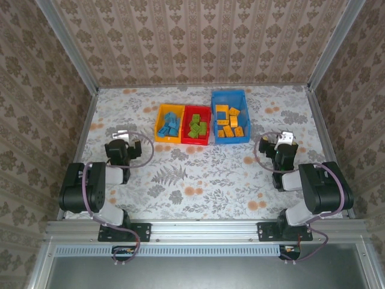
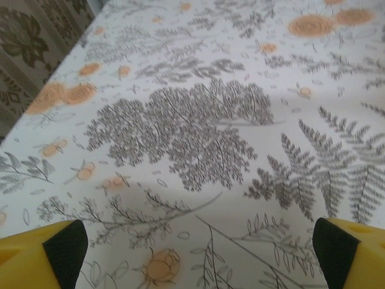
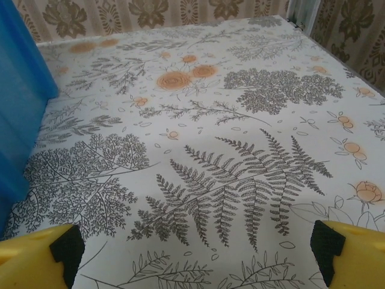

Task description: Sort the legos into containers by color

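Three containers point(image 1: 183, 126) of legos point(image 1: 197, 127) (color-sorted)

Overhead from behind, wrist views skimming tablecloth point(image 2: 180, 120)

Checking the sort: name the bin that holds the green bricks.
The red bin, middle of the three; the yellow-orange bin left of it holds blue bricks, the larger blue bin orange bricks.

Blue bin point(image 3: 18, 90): glossy plastic. Legos point(image 1: 229, 126): smooth plastic. Table cover point(image 1: 198, 174): matt, smooth. Frame rail point(image 1: 204, 230): metal.
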Controlling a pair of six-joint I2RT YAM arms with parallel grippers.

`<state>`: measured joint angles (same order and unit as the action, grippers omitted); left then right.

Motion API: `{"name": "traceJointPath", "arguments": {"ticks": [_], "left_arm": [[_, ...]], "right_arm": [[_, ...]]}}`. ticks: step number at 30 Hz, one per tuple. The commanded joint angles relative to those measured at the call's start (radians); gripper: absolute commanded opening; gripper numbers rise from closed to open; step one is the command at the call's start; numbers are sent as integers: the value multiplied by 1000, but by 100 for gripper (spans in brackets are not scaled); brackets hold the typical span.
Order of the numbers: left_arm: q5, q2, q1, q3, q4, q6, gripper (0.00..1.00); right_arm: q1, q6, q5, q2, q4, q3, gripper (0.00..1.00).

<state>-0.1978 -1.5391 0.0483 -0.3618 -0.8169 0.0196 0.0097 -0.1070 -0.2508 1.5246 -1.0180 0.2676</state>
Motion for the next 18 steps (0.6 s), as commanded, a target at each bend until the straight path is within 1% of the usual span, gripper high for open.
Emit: {"name": "traceJointPath", "arguments": {"ticks": [1,2,10,15,18], "left_arm": [[3,3,-8,-26,-68,-12,100],[2,1,-7,-26,-77,-9,100],[2,2,-7,-25,-74,-7,100],[3,1,-7,-26,-74,-9,100],[3,2,-7,-23,-78,-7,100]], "right_arm": [[28,24,-14,8,118,117,100],[38,35,-23,15,89,109,100],[38,33,-24,8,80,98,100],[36,33,-16,11,106,114,100],[37,35,-18,6,68,92,100]]}}
